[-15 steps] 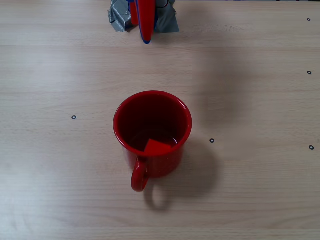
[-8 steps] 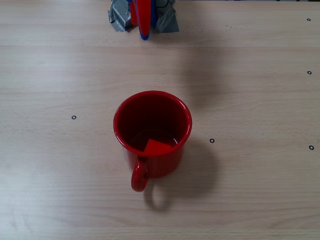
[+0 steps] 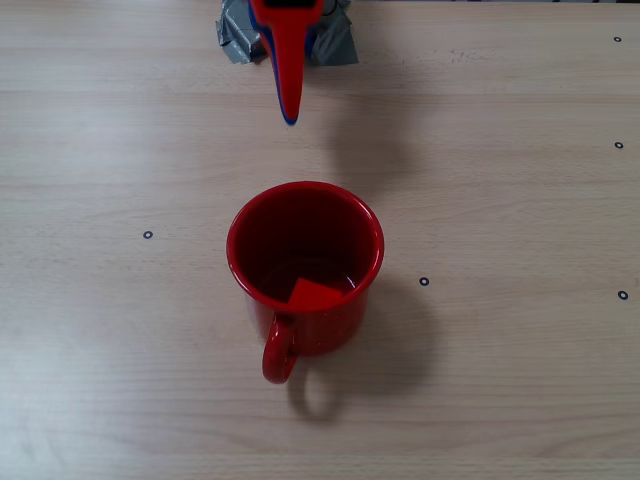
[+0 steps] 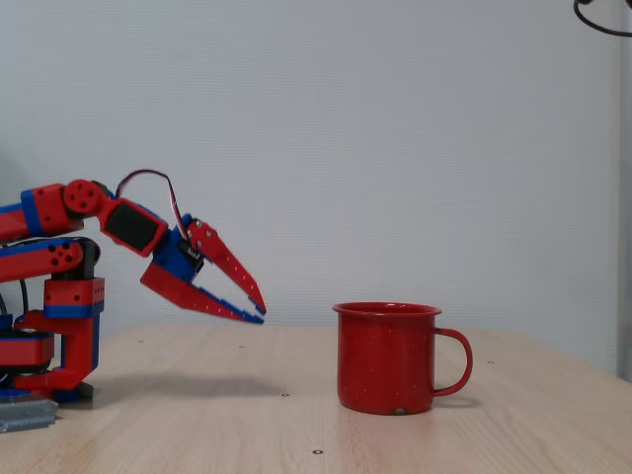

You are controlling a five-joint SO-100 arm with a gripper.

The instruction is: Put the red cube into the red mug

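Observation:
The red mug (image 3: 304, 266) stands upright mid-table, its handle toward the bottom edge of the overhead fixed view; it also shows in the side fixed view (image 4: 387, 356), handle to the right. The red cube (image 3: 318, 293) lies inside the mug on its bottom, against the near wall. From the side, the mug's wall hides the cube. My red and blue gripper (image 4: 260, 313) hovers above the table left of the mug, apart from it. Its fingers are slightly parted, with nothing between them. From above, its tip (image 3: 289, 118) points at the mug from the top edge.
Grey tape (image 3: 236, 42) holds the arm's base (image 4: 59, 336) at the table's far edge. Small black dot markers (image 3: 148, 235) are scattered over the wooden table (image 3: 520, 200). A dark cable (image 4: 602, 18) hangs at the upper right of the side view.
The gripper drew back slightly toward the base, then reached out toward the mug. Mug and cube have not moved.

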